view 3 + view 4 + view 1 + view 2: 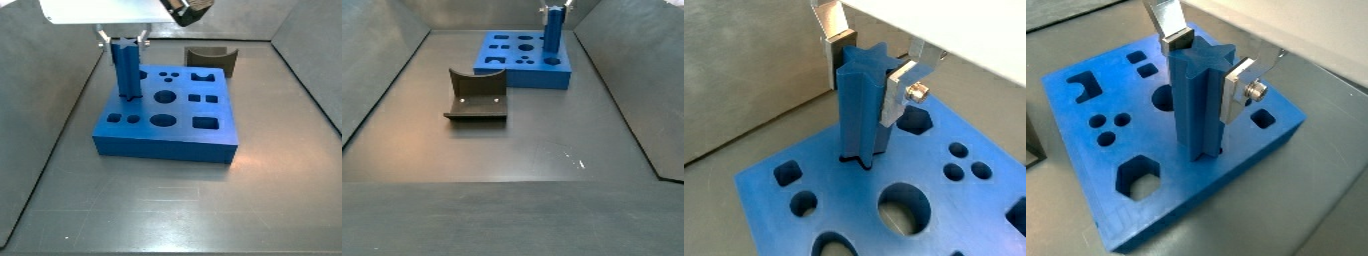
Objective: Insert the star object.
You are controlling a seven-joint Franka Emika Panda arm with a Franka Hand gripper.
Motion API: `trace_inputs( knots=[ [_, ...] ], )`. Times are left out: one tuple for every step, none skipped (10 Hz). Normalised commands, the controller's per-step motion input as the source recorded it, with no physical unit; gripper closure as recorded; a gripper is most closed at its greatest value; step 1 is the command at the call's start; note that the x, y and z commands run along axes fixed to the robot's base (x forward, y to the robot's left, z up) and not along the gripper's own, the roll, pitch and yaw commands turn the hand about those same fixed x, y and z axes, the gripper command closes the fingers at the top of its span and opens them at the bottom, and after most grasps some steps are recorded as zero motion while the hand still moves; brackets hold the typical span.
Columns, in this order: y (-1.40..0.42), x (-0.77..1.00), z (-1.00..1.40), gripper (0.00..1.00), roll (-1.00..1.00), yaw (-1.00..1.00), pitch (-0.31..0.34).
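Note:
The star object [862,115] is a tall blue peg with a star-shaped top. It stands upright with its lower end in a hole of the blue block [958,225], near the middle of one edge of the block. My gripper [869,75] is above the block, and its silver fingers [894,95] press on opposite sides of the peg's upper part. Both wrist views show this; in a wrist view the peg [1197,105], block [1173,195] and gripper [1207,68] appear again. In both side views the peg [126,68] [553,38] rises from the block [167,138] [523,76].
A dark grey curved piece [210,58] [476,97] lies on the floor beside the block. The block has several other shaped holes [902,208]. Grey walls [54,110] enclose the floor.

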Motion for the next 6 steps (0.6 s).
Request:
trace_inputs(
  knots=[
    [-0.04,0.32,-0.48,1.0,0.0,0.0,0.049],
    [-0.13,0.15,-0.55,1.0,-0.02,0.04,0.0],
    [-0.13,0.0,-0.57,1.0,0.0,0.21,-0.023],
    [-0.21,-0.05,-0.56,1.0,0.0,0.35,-0.043],
    [-0.24,0.0,-0.6,1.0,0.01,0.44,-0.043],
    [-0.21,-0.01,-0.6,1.0,0.0,0.46,-0.076]
  ],
)
